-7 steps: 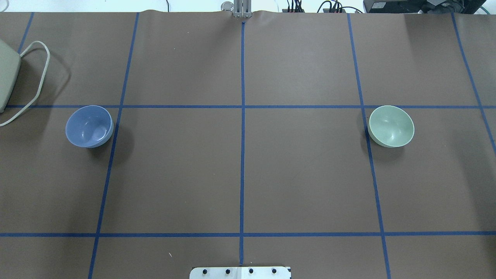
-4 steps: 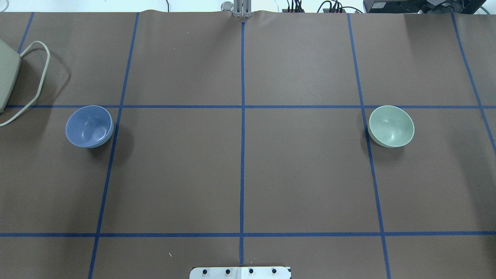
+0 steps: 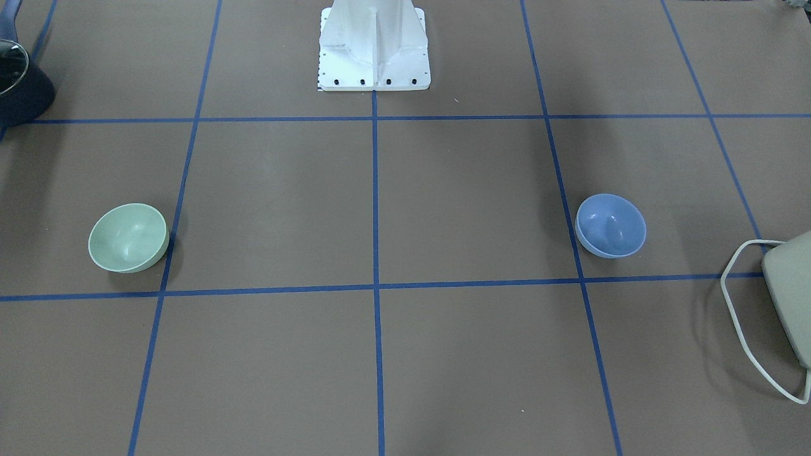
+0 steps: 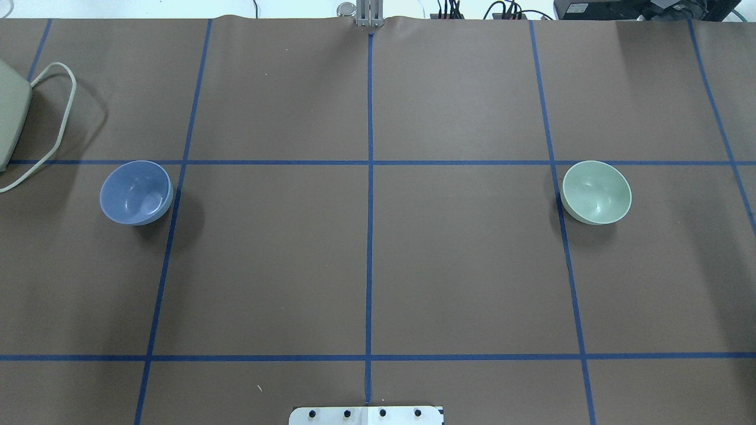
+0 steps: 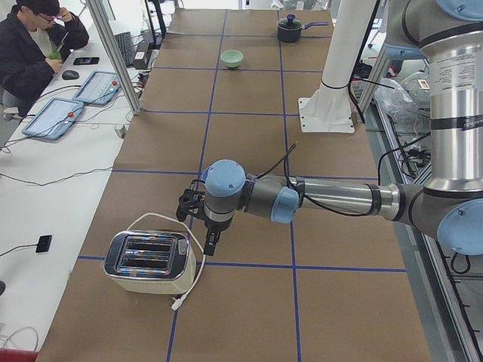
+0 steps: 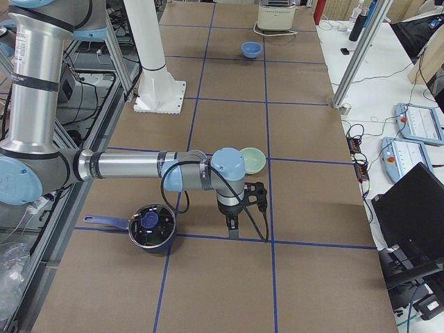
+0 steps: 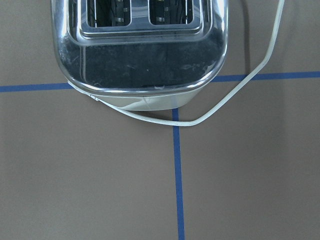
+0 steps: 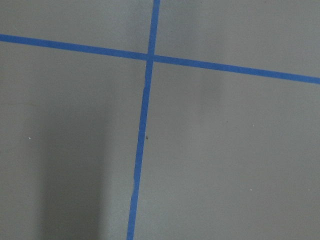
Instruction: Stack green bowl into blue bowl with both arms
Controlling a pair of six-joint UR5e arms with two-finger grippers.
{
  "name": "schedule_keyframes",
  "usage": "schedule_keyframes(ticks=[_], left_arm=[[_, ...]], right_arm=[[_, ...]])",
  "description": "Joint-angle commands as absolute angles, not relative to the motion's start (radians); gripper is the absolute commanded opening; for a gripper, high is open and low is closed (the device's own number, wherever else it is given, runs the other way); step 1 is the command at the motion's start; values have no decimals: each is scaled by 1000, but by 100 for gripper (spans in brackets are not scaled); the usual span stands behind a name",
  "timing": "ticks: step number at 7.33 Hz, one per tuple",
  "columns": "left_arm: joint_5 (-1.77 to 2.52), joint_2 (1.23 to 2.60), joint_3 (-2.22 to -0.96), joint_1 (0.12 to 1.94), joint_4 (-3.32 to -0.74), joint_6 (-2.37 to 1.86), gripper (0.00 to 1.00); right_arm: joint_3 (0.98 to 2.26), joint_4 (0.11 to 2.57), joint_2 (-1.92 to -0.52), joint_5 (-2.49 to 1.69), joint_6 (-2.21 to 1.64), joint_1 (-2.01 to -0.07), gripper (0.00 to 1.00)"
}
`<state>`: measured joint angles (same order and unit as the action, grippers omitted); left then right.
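On the table (image 4: 460,265) the blue bowl (image 4: 136,192) sits at nine o'clock and the green bowl (image 4: 596,193) well apart at three, both upright, while the left gripper (image 5: 209,245) hangs beside the toaster (image 5: 149,262) and the right gripper (image 6: 234,227) near the green bowl, and their jaws stand wide open.
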<state>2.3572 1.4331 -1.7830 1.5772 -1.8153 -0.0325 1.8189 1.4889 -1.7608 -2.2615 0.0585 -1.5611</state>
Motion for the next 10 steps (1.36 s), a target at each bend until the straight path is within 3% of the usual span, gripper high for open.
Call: schedule_keyframes(ticks=[1,5,8,10], left_arm=[[2358,1437,-1776,1578,-2021,-34,99],[2370,1477,-1755,1565,-2173,-78,99],[2330,1523,-1753,1302,-2172,-499,99],[2136,1534,-1746,1101,-2177,-742,99]], right_arm=[[1812,1297,-1750,-2269,55,-1563,100],[1821,1215,-1746,-2319,-1,-1562,100],[1825,1060,-1729,-2329,-407,-1403,100],[1824,1060,-1726,-2255,-483,-1335,100]])
